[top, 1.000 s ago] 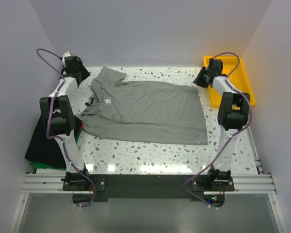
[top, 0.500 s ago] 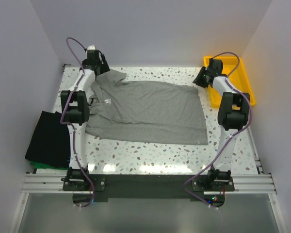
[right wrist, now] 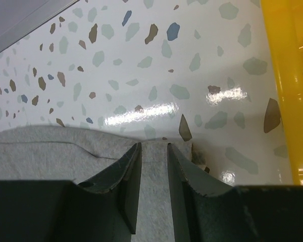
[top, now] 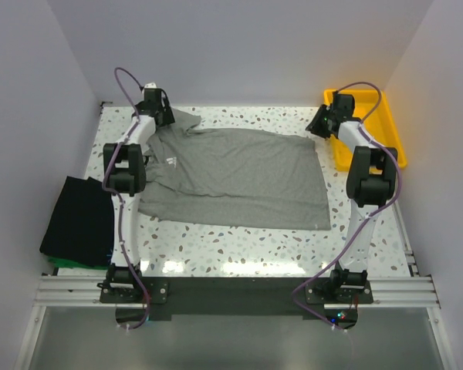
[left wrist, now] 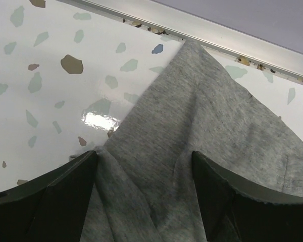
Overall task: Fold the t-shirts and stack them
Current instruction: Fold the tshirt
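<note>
While the heather-grey short-sleeved t-shirt lies spread flat across the middle of the white speckled table, its small white chest logo toward the left edge, both arms reach to the far edge. The left gripper sits over the shirt's far left sleeve with its fingers spread wide; grey cloth lies between them, not clamped. The right gripper is at the shirt's far right corner, its fingers drawn close and part open just above the grey fabric, holding nothing. Just beside it, the yellow plastic tray occupies the far right corner. At the near left corner, a folded black t-shirt rests on a folded green t-shirt.
</note>
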Action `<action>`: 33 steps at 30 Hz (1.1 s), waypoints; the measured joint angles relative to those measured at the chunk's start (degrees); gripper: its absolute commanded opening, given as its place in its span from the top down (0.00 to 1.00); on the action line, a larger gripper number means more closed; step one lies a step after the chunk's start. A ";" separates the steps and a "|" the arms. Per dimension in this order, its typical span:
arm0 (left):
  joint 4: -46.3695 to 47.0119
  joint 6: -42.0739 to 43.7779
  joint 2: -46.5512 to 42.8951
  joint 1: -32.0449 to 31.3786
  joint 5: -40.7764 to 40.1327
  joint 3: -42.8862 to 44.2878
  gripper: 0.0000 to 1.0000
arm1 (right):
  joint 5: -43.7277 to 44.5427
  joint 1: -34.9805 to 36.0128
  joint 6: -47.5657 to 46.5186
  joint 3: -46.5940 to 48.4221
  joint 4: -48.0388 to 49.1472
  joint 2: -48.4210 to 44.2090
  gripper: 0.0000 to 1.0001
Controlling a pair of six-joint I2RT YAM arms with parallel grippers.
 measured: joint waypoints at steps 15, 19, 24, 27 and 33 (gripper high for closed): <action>1.81 2.51 1.70 -0.76 -1.70 0.90 0.54 | -0.44 0.00 0.04 0.00 1.16 0.22 0.69; 2.19 2.84 1.77 -0.74 -0.79 0.90 0.72 | -1.05 0.00 0.26 0.00 1.64 0.48 0.69; 5.14 2.82 1.60 -0.74 0.66 -0.61 0.84 | -1.05 0.00 0.26 0.00 1.62 0.87 0.69; 7.69 2.80 0.42 -0.74 1.44 -3.32 0.87 | -1.03 0.00 0.22 0.00 1.60 0.87 0.69; 9.75 2.78 -3.67 -0.74 3.06 -8.63 0.89 | 0.00 0.00 -0.20 0.00 0.31 0.87 0.67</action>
